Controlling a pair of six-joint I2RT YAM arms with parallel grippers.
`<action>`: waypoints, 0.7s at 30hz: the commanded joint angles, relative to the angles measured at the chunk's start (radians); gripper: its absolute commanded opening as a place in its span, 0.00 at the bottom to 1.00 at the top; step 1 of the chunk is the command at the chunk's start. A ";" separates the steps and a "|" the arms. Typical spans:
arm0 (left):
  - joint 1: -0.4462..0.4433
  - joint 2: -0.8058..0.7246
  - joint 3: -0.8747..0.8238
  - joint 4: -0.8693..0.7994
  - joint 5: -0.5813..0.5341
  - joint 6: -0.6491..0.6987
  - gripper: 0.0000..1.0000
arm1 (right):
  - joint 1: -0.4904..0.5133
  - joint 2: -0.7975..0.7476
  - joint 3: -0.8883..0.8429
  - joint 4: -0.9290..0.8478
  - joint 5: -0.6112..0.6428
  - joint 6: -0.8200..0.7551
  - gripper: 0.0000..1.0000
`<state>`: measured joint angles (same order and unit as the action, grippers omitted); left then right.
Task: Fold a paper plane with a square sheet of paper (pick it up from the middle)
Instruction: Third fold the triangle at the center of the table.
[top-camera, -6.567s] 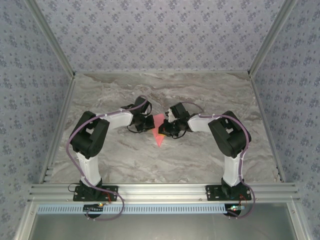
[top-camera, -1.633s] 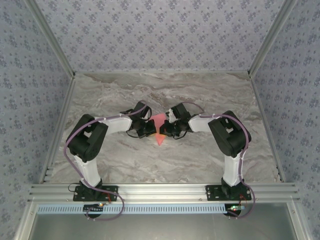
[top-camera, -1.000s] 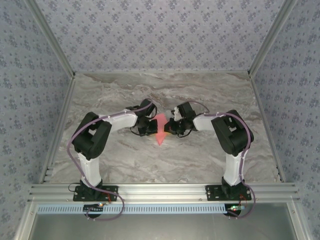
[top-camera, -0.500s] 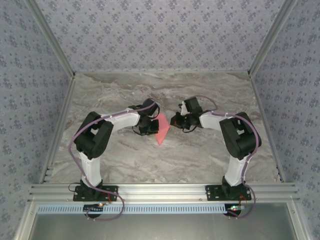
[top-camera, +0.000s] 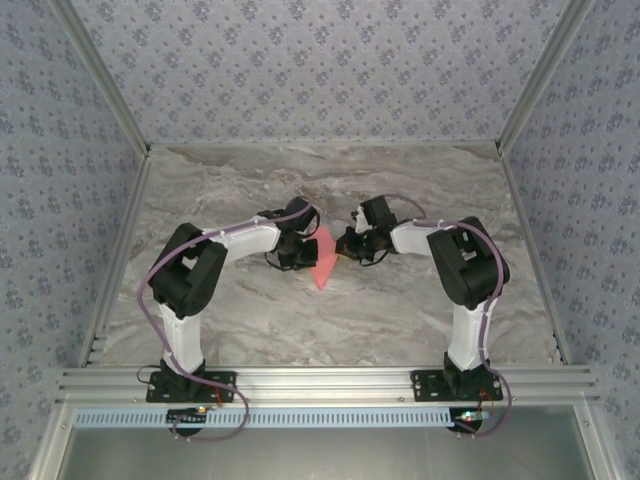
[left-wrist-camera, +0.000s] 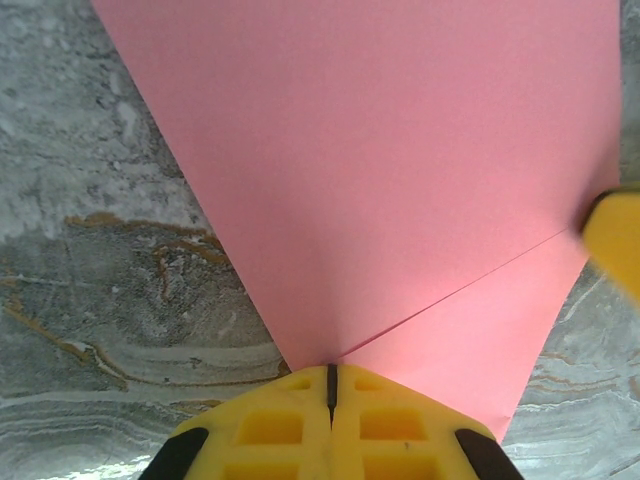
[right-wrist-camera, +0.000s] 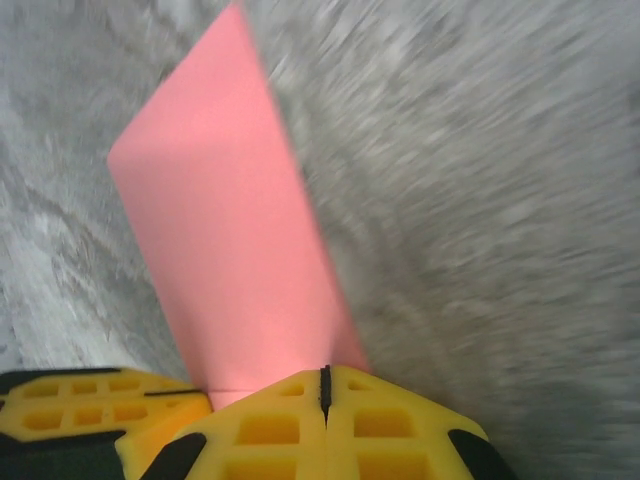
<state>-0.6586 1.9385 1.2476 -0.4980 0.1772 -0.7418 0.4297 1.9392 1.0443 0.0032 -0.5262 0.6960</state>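
The paper plane (top-camera: 320, 262) lies near the middle of the table (top-camera: 400, 190), a grey marble-patterned surface walled in on three sides by panels of blue-grey floral wallpaper (top-camera: 320, 70). An aluminium rail (top-camera: 320, 380) runs along the table's near edge, and both arms are bolted to it.

The left arm (top-camera: 190, 280) rises from the table's near-left side and bends in toward the table's middle. The right arm (top-camera: 465, 265) mirrors it from the near-right side.

The plane is salmon pink, a folded triangle with its sharp tip pointing toward the table's near edge. The left wrist camera shows a thin crease running across the paper.

The left gripper (left-wrist-camera: 330, 372) sits just left of the table's middle. Its yellow fingers are pressed fully together, and their tips meet the paper. Whether any paper is pinched between them cannot be told.

The right gripper (right-wrist-camera: 324, 372) sits just right of the table's middle. It is likewise fully closed, its tips at the paper's edge. Whether it has a grip there cannot be told either.
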 joint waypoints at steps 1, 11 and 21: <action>0.004 0.091 -0.056 -0.110 -0.101 0.017 0.00 | -0.051 -0.032 -0.020 -0.024 0.114 0.025 0.00; 0.004 0.092 -0.062 -0.088 -0.094 0.007 0.00 | 0.081 -0.170 -0.128 0.027 -0.023 0.089 0.00; 0.003 0.093 -0.062 -0.080 -0.100 -0.005 0.00 | 0.187 -0.103 -0.108 0.040 -0.093 0.116 0.00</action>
<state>-0.6586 1.9388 1.2472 -0.4942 0.1776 -0.7448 0.6014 1.8011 0.9089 0.0490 -0.5873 0.7952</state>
